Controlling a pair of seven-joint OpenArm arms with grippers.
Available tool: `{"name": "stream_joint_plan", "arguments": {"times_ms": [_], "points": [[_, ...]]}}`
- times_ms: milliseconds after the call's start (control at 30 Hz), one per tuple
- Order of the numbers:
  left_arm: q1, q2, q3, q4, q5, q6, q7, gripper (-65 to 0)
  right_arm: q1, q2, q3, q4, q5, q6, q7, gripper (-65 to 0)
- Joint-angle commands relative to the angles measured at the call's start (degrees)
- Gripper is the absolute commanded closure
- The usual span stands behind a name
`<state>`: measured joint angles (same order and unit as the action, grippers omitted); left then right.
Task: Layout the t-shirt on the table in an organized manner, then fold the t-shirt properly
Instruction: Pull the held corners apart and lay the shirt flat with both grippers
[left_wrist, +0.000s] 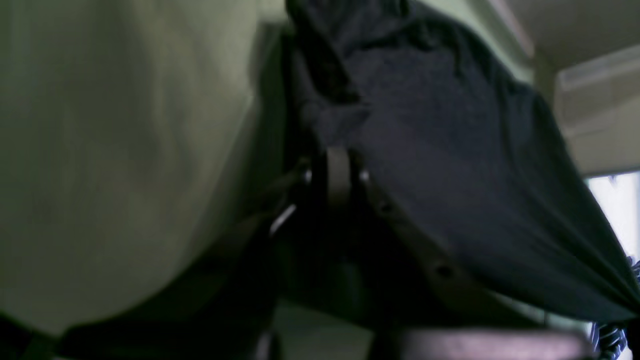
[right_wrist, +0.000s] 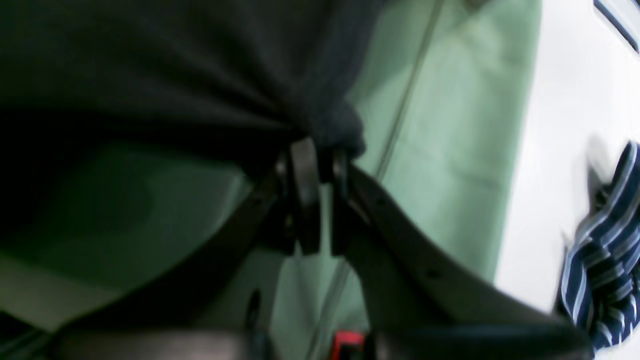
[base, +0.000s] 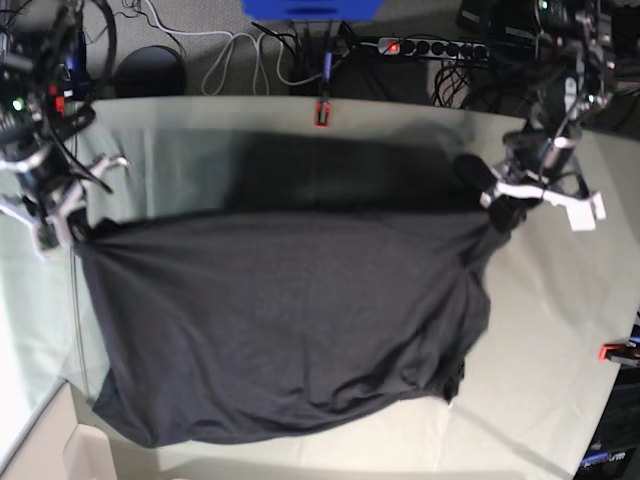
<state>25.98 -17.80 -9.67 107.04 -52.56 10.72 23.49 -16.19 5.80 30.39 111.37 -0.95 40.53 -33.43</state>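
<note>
Two grippers are clamped shut on the t-shirt (base: 280, 320): the right gripper (base: 68, 232) at the frame's left, the left gripper (base: 503, 212) at upper right. The top edge runs taut between them, left to right. The body sags toward the bottom over the table (base: 560, 360), equally near both arms.

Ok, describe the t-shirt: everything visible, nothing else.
The t-shirt is dark charcoal, soft matte fabric, with no print visible. It is stretched wide between both arms: the right gripper is shut on one bunched corner, the left gripper on the opposite one. Its top edge is lifted and taut, casting a shadow behind it; its lower part drapes onto the table.
</note>
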Motion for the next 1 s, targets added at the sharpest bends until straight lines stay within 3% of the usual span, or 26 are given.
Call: {"name": "stream_joint_plan", "arguments": {"times_ms": [0, 267, 633, 767, 900, 967], "points": [[0.79, -0.18, -0.39, 1.4, -1.12, -0.04, -0.85, 0.0, -0.3, 0.31, 1.65, 1.38, 0.91, -0.53, 2.35, 0.0], [6.24, 0.79, 0.05, 2.27, -0.68, -0.04, -0.85, 0.0, -1.44, -0.84, 13.17, 0.76, 0.91, -0.53, 4.46, 0.0], [6.95, 0.62, 5.14, 2.01, -1.12, 0.05, -0.76, -0.5, -2.5, -0.48, 13.61, -6.71, 0.56, -0.53, 4.46, 0.0], [6.42, 0.7, 5.76, 2.01, -1.12, 0.05, 5.66, -5.7, -3.81, -0.48, 13.61, -6.54, 0.56, -0.53, 4.64, -0.6], [5.98, 1.06, 5.58, 2.19, -1.12, 0.05, 10.23, -20.4, -4.08, -0.48, 13.61, -6.62, 0.56, -0.53, 4.46, -13.4], [5.98, 1.06, 5.58, 2.19, -1.12, 0.05, 10.23, -21.6, -4.08, -0.66, 14.31, -6.62, 0.56, -0.53, 4.46, -21.0]]}}
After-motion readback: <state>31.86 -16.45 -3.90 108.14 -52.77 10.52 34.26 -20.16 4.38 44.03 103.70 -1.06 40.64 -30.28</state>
